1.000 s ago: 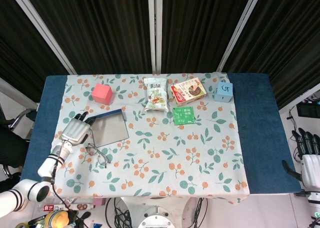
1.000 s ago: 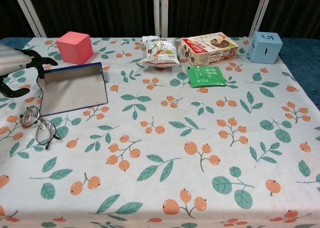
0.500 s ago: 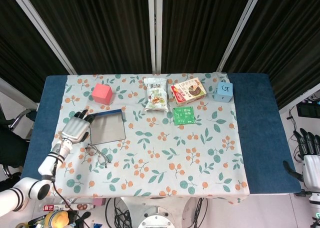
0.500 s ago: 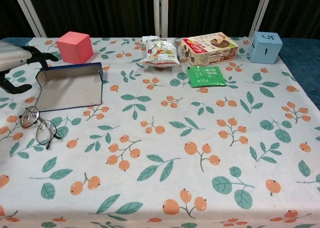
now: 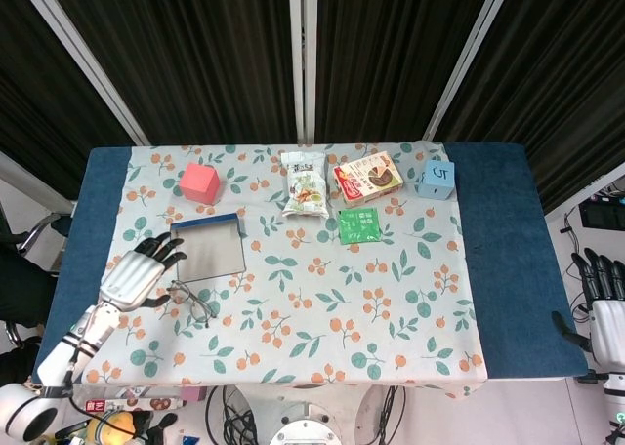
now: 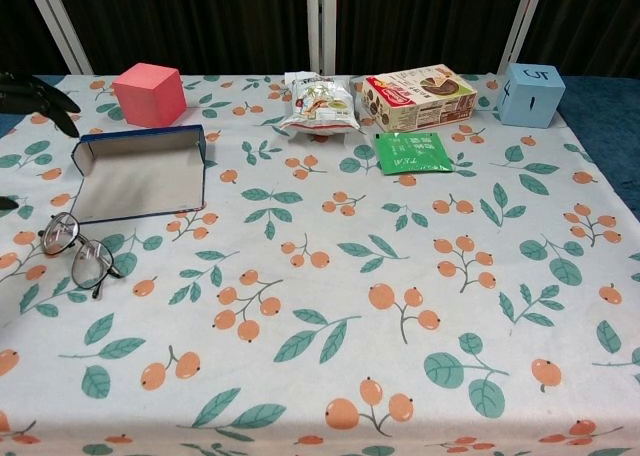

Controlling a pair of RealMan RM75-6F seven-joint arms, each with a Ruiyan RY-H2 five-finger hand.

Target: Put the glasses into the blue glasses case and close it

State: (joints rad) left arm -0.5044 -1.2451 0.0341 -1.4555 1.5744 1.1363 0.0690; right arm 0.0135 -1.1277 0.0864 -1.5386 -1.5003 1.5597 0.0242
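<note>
The blue glasses case (image 5: 208,249) (image 6: 141,175) lies open on the left of the table, its pale grey inside showing. The glasses (image 5: 191,300) (image 6: 76,251) lie unfolded on the cloth just in front of the case, apart from it. My left hand (image 5: 137,272) hovers left of the case with fingers spread, holding nothing; only its dark fingertips (image 6: 40,94) show at the chest view's left edge. My right hand (image 5: 604,299) hangs off the table's right side, fingers apart, holding nothing.
Along the back stand a red cube (image 5: 200,183), a snack bag (image 5: 306,184), a snack box (image 5: 367,178) and a light blue cube (image 5: 436,179). A green sachet (image 5: 359,224) lies in front of the box. The floral cloth (image 5: 342,299) covers the table.
My left hand has let go of the case and drawn back toward the near left edge, fingers spreading. The case has settled flat and open. The right hand is unchanged.
</note>
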